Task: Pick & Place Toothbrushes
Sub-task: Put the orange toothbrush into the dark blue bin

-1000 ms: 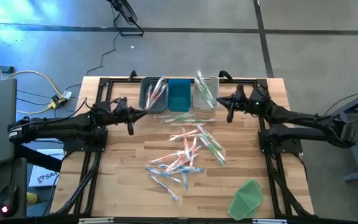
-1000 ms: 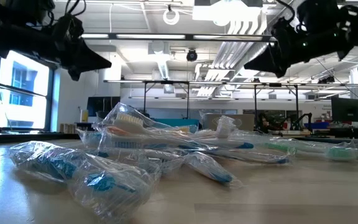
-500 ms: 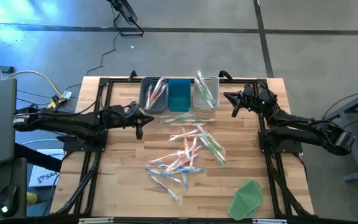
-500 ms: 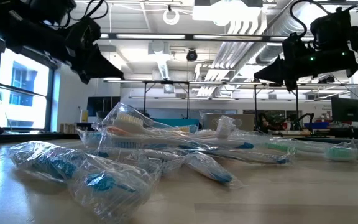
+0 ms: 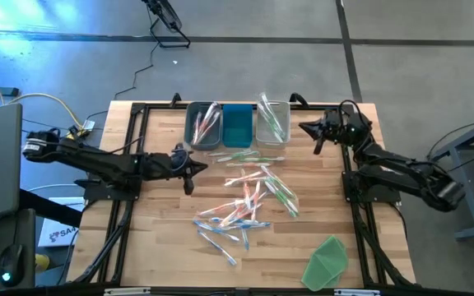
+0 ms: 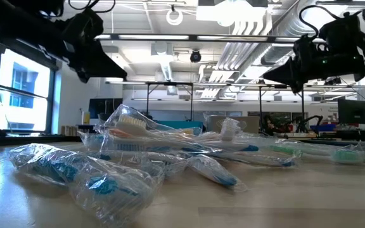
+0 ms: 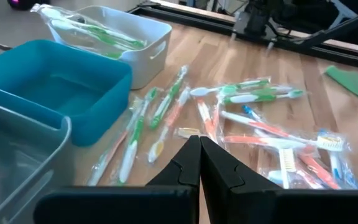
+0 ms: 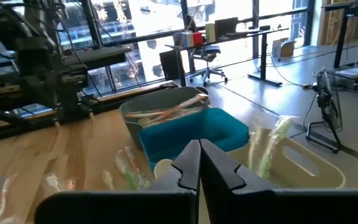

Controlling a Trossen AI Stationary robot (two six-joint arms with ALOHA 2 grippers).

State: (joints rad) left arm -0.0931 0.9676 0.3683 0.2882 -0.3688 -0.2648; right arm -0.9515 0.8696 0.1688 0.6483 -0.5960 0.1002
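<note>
Overhead, toothbrushes [image 5: 249, 201] scattered mid-table, left gripper [image 5: 189, 170] and right gripper [image 5: 313, 136] closed, empty, wrist views confirming.

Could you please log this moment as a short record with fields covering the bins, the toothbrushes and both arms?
bins: grey bin, blue bin, white bin in a row at the table's far edge
bin contents: wrapped toothbrushes in the grey and white bins; the blue bin looks empty
loose toothbrushes: scattered mid-table, in clear wrappers
green sheet: near right corner
left end effector: shut, empty, above the table left of the pile
right end effector: shut, empty, right of the white bin
</note>
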